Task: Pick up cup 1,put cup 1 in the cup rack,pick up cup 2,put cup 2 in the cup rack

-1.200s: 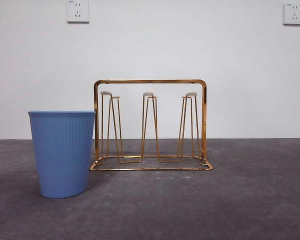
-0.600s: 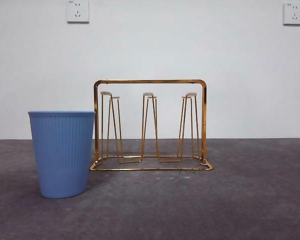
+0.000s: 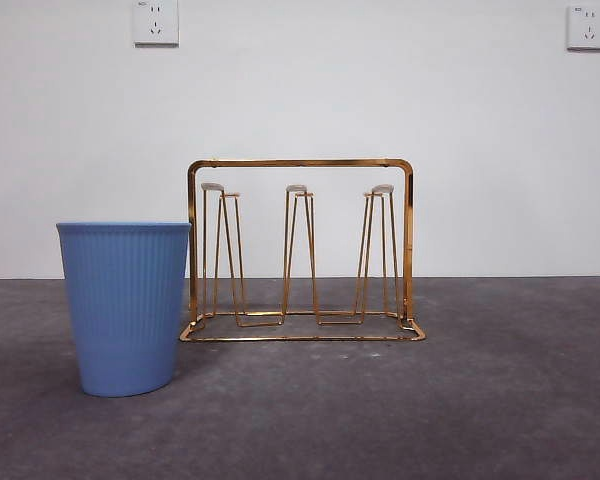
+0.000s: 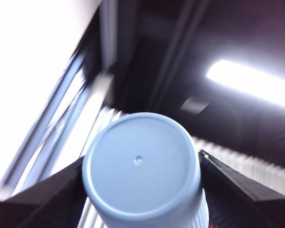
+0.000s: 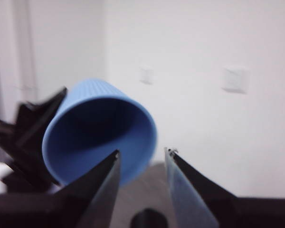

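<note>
The rack (image 3: 300, 250) stands near the middle of the worktop (image 3: 480, 400), and none of its prongs holds a cup yet. One blue cup (image 3: 126, 305) sits upright close by the rack's end, toward the worktop's near edge.

A second cup (image 4: 142, 173) is up in the air, out of the front view. The left end effector (image 4: 141, 187) has its jaws squeezed on this cup's sides, with the cup's bottom facing the camera. In the right wrist view, the same held cup shows its open mouth. The right end effector (image 5: 141, 164) is open, holds nothing, and is near that cup.

So the first pick looks done. Racking it, then the other cup, is left.
</note>
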Tool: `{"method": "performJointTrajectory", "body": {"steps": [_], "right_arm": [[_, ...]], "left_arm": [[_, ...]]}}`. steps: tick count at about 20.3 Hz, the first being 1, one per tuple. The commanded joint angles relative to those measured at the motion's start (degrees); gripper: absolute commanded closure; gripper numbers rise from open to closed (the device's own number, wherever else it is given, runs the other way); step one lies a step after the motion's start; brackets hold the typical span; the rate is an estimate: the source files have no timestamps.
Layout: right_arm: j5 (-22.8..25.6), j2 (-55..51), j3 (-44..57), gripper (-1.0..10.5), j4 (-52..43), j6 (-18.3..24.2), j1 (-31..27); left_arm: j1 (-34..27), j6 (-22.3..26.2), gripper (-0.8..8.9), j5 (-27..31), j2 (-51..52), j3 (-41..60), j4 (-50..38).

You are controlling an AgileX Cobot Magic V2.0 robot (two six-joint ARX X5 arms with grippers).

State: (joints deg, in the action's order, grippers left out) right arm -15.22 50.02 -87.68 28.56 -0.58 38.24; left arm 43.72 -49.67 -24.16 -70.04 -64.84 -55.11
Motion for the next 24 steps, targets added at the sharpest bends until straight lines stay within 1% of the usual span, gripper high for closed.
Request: {"method": "performJointTrajectory", "body": {"steps": [1, 2, 3, 5, 7, 9, 14, 19, 22, 24], "right_arm": [[7.6, -3.3, 0.2, 7.8, 7.3, 4.1, 0.0], [11.3, -5.0, 0.2, 7.8, 10.9, 5.4, 0.0], [13.8, -6.5, 0.2, 7.8, 13.7, 6.2, 0.0], [16.9, -8.8, 0.2, 7.8, 18.1, 6.8, 0.0], [18.6, -10.3, 0.2, 7.8, 20.7, 6.8, 0.0], [18.8, -10.7, 0.2, 7.8, 21.7, 6.8, 0.0], [20.0, -10.9, 0.2, 7.8, 24.3, 6.9, 0.0], [20.8, -10.9, 0.2, 7.8, 26.0, 6.8, 0.0], [21.5, -10.9, 0.2, 7.8, 26.3, 6.8, 0.0], [21.7, -10.9, 0.2, 7.8, 27.1, 6.8, 0.0]], "left_arm": [[-0.1, 9.1, 8.2, 0.4, 2.2, -0.2, 10.0], [0.0, 13.5, 8.19, 1.7, 3.3, -0.2, 16.7], [0.4, 17.4, 8.19, 3.4, 4.0, -0.2, 22.8], [2.0, 23.9, 8.19, 8.0, 4.3, -0.2, 33.4], [4.0, 29.8, 8.19, 15.2, 3.6, -0.2, 41.8], [5.3, 32.2, 8.19, 18.8, 2.5, -0.2, 44.6], [7.3, 36.8, 8.19, 25.6, -1.0, -0.6, 46.6], [7.3, 40.4, 8.19, 29.9, -5.7, -4.1, 51.5], [7.3, 43.1, 8.19, 31.7, -9.1, -7.9, 54.6], [7.3, 44.8, 8.19, 31.9, -11.6, -10.8, 56.9]]}}
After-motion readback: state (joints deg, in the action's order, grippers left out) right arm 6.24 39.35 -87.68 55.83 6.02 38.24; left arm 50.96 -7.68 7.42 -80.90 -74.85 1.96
